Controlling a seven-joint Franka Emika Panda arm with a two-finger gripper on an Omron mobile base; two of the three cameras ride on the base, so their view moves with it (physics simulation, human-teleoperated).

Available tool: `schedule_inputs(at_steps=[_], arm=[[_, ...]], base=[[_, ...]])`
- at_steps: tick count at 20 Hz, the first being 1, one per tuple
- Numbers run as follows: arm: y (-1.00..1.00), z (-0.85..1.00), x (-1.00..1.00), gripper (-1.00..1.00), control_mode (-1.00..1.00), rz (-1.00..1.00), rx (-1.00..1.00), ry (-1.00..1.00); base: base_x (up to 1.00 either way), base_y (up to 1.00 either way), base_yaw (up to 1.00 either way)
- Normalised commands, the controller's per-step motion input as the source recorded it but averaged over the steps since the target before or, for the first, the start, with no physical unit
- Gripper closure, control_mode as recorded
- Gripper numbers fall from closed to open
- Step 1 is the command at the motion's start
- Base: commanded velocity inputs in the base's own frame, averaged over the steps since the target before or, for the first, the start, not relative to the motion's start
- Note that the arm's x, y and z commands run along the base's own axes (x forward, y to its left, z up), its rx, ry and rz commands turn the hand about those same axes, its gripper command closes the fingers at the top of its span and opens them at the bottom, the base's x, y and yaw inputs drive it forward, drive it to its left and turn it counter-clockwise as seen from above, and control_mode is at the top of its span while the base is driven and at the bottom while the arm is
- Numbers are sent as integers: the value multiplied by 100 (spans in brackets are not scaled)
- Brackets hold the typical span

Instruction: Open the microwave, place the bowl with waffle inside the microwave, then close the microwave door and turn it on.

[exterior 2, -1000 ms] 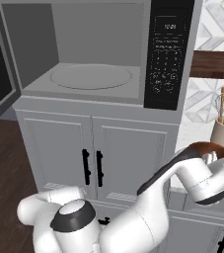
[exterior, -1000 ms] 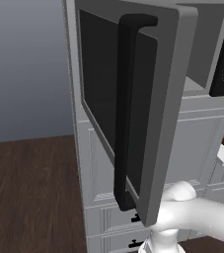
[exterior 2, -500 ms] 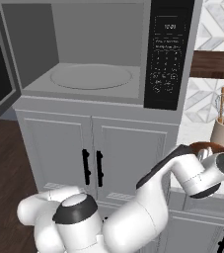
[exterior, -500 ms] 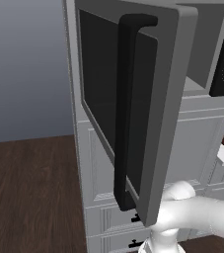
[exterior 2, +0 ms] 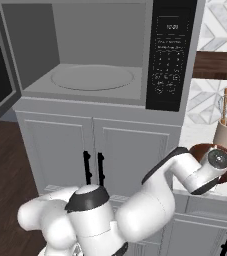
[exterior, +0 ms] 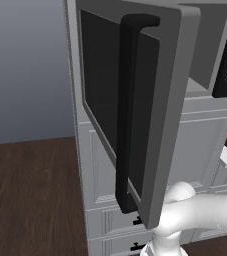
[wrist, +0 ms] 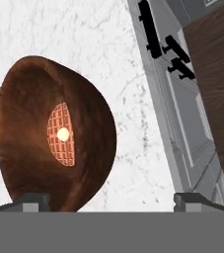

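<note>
Door stage complete: the microwave door (exterior: 135, 110) stands swung wide, baring the cavity of the microwave (exterior 2: 92, 80) and its turntable. I am now at the pick-up stage. The bowl (wrist: 54, 136), brown, waffle (wrist: 61, 134) inside, sits on the white counter (wrist: 108, 64) right of the cupboards. My gripper (wrist: 111, 200) hangs over it, fingers spread wide, grasping nothing. Next, I judge, I must lower so one finger goes inside the rim, then clamp and lift level.
</note>
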Motion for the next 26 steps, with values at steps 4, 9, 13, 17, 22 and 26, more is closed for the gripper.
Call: schedule_inputs(at_steps=[4, 9, 13, 17, 22, 26], arm=[[-27, -20, 9, -100, -100, -4, 0, 7], [-22, -16, 10, -100, -100, 0, 3, 6], [-25, 0, 12, -100, -100, 0, 3, 0], [-25, -1, 15, -100, -100, 0, 4, 2], [-12, -21, 25, -100, -100, 0, 5, 15], [0, -51, 25, -100, -100, 5, 5, 20]], base=[[0, 0, 0], [0, 0, 0], [0, 0, 0], [0, 0, 0], [0, 0, 0], [0, 0, 0]])
